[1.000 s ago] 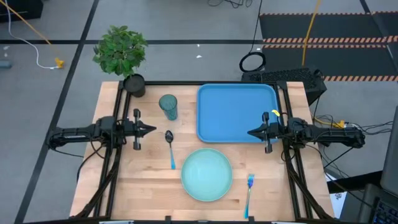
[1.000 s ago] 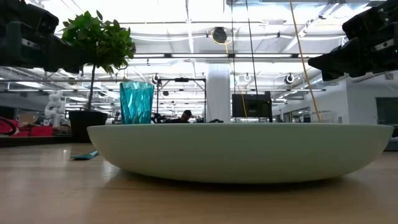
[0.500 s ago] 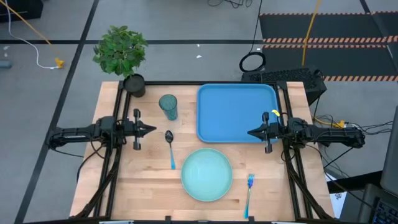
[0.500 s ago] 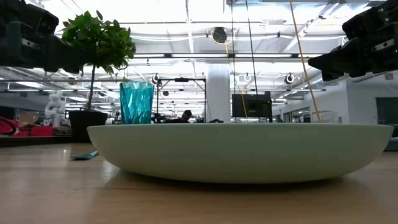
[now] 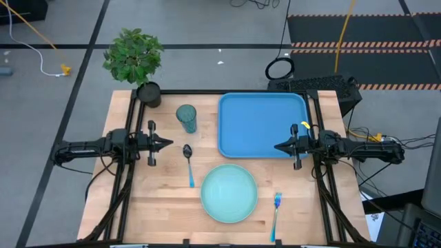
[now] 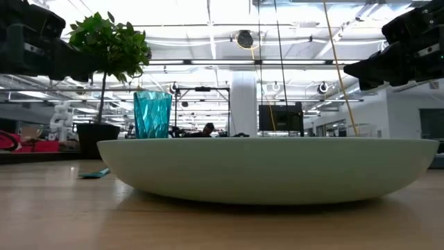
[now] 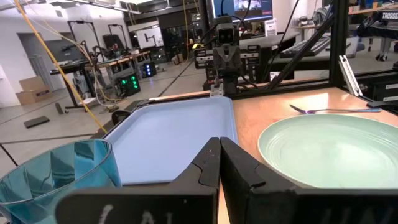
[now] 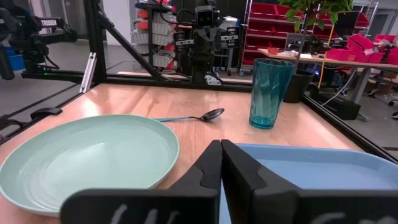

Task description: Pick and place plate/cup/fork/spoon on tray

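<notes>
The left gripper (image 5: 167,144) hovers above the table's left side with its two dark fingers (image 7: 210,163) pressed together, clenched on nothing and touching nothing. Just behind and to the right of it stands the small translucent teal-blue cup (image 5: 186,118), upright on the pale wooden tabletop (image 5: 158,200), with a black plant pot (image 5: 149,94) holding a leafy green plant at the far left corner. Near the gripper's tip lies the slim spoon (image 5: 189,162), its dark shiny bowl toward the cup and its light blue handle pointing to the near edge. Beside it, at the middle front, sits the round pale mint-green plate (image 5: 229,193), flat and bare. Behind the plate lies the large bright blue rectangular tray (image 5: 260,124) with rounded corners and raised rim, nothing on it. Right of the plate, near the front edge, the blue-handled fork (image 5: 276,213) lies with its tines pointing away from that edge. The right gripper (image 5: 279,147) hangs over the tray's near right corner, fingers (image 8: 212,163) likewise closed tight and holding nothing.
</notes>
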You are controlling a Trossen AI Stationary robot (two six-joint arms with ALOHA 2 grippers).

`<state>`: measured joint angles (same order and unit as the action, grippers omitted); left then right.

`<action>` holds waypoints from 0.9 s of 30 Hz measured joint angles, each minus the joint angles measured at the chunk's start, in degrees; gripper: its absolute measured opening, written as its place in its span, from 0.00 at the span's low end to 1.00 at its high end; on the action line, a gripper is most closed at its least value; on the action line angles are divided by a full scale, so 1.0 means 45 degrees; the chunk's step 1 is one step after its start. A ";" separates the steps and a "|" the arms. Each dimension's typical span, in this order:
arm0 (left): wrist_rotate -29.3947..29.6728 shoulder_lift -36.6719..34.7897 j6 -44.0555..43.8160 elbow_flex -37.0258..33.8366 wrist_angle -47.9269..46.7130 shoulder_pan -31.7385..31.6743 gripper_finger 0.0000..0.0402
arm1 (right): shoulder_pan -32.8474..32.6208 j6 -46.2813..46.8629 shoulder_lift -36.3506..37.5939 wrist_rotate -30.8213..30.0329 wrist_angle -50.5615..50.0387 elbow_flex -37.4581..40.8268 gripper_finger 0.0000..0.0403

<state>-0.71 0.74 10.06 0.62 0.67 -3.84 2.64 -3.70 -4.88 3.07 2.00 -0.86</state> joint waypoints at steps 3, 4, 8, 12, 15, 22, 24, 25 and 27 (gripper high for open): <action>0.0003 -0.0001 0.0001 -0.0004 -0.0003 0.0000 0.01 | 0.0002 0.0004 0.0002 0.0006 0.0044 0.0002 0.00; 0.0002 0.0004 -0.0004 -0.0004 0.0000 0.0000 0.01 | 0.0003 0.0003 -0.0001 0.0010 0.0070 -0.0001 0.00; 0.0000 0.0000 0.0001 -0.0004 -0.0004 0.0000 0.01 | 0.0000 0.0002 0.0004 0.0015 0.0293 0.0002 0.00; 0.0000 0.0000 0.0001 -0.0004 -0.0004 0.0000 0.01 | 0.0001 -0.0291 -0.0001 0.0005 0.0762 -0.0001 0.00; 0.0005 0.0001 0.0120 -0.0001 0.0000 0.0000 0.01 | -0.0001 -0.0485 -0.0001 -0.0053 0.1646 0.0000 0.00; 0.0005 -0.0001 -0.0023 -0.0004 0.0005 0.0000 0.01 | -0.0001 0.0878 0.0004 -0.0010 0.5461 -0.0069 0.00; 0.0005 0.0002 -0.0028 -0.0002 0.0005 0.0000 0.01 | 0.0004 0.1196 0.0013 -0.0010 0.5529 -0.0441 0.00; 0.0005 0.0000 -0.0028 -0.0003 0.0005 0.0000 0.01 | 0.0002 0.1323 -0.0010 -0.0006 0.5295 -0.0585 0.00; 0.0005 0.0001 -0.0033 -0.0004 0.0005 0.0000 0.01 | 0.0001 0.1550 -0.0175 0.0000 0.4688 -0.1259 0.00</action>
<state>-0.69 0.74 9.91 0.60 0.69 -3.84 2.64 3.27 -5.67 3.07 23.10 -6.52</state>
